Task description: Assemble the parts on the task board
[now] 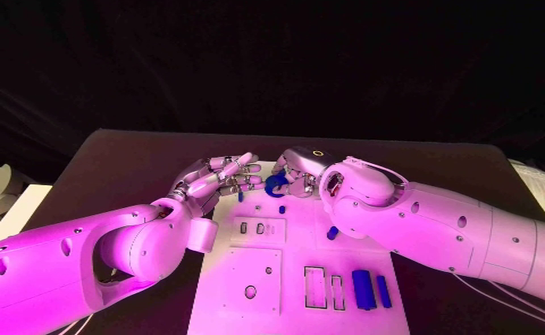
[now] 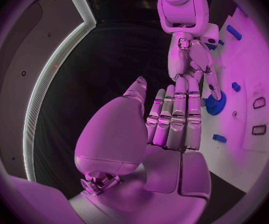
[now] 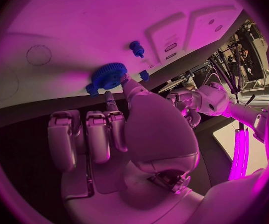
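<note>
The white task board (image 1: 256,272) lies mid-table. A blue gear (image 1: 276,185) sits at its far edge, between my two hands. My right hand (image 1: 298,173) reaches down to the gear (image 3: 108,74), its thumb and one fingertip pinching the rim while the other fingers curl in. The same gear (image 2: 214,105) lies under the right hand's fingertips (image 2: 213,86) in the left wrist view. My left hand (image 1: 221,179) hovers just left of the gear, fingers stretched out side by side, holding nothing. Two long blue parts (image 1: 364,288) lie at the board's near right.
A small blue piece (image 1: 333,232) lies on the board beside my right forearm, another (image 1: 278,210) near the slots. A blue peg (image 3: 136,48) stands on the board in front of the gear. Rectangular cut-outs (image 1: 315,286) open in the board's near part.
</note>
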